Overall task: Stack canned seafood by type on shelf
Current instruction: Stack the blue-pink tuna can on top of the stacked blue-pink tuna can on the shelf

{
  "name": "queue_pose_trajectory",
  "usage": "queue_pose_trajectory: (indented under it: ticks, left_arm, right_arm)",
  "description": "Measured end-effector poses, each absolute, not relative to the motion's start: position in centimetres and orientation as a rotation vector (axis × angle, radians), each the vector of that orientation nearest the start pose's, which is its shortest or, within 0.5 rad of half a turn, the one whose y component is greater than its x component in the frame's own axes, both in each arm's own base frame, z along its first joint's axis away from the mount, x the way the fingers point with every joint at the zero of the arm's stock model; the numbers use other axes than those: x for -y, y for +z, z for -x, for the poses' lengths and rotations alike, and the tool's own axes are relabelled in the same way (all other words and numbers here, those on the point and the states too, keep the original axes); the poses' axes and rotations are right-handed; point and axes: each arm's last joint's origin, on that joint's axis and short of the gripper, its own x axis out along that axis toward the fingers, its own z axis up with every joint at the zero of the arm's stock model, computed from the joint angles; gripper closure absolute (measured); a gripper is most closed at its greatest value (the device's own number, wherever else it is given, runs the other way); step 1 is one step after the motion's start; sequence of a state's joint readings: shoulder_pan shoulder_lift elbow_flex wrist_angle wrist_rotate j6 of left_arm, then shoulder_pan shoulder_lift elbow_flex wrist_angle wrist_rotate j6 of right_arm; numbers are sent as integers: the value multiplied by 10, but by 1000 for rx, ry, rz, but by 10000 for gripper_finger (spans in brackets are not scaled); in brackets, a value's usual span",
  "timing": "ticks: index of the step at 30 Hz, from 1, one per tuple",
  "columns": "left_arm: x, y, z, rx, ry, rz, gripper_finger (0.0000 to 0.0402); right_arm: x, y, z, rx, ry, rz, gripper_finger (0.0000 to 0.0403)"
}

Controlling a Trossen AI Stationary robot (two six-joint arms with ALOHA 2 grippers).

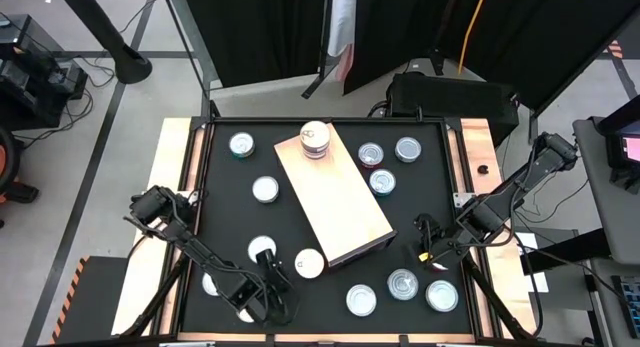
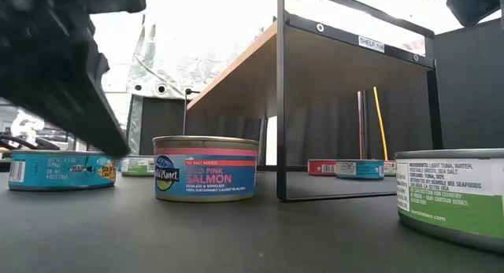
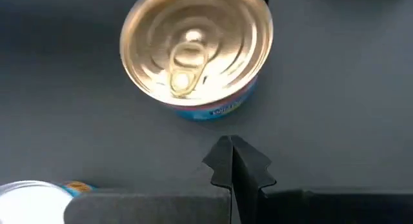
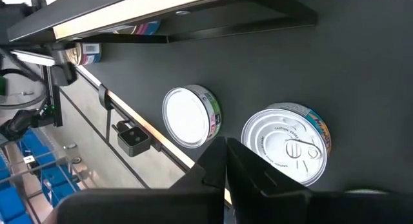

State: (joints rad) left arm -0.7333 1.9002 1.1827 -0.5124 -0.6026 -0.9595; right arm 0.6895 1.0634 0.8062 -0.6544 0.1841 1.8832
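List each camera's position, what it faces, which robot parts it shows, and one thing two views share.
High view: overhead, straight down on the pale wooden shelf board; both arms show.
Low view: tabletop level, facing the pink-and-blue salmon tin; a dark arm part at upper left.
Left wrist view: over the shut left gripper, facing a gold-topped tin.
Right wrist view: over the shut right gripper, facing two upright tins.
Shared: the shelf appears in the high and low views.
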Motion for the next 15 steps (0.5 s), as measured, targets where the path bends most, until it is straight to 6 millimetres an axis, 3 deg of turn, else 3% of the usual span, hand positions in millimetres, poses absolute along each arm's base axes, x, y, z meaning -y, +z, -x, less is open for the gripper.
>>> queue_pose_trajectory:
  ticks: [3,5,11,15]
  left_arm:
    - [229,178,-281,-765,335,180,401]
    - [226,184,-282,-716,369,166,401]
    - [207,164,-290,-747,414,178,401]
    - [200,153,-294,-760,355,187,401]
  right_arm:
    - [-125,254,-160,-941,-431,-1343,399]
    - [-125,254,-160,-941,-432,-1343,399]
    - [-124,253,-160,-942,-442,-1337,399]
    - [-124,254,-160,-941,-440,-1339,399]
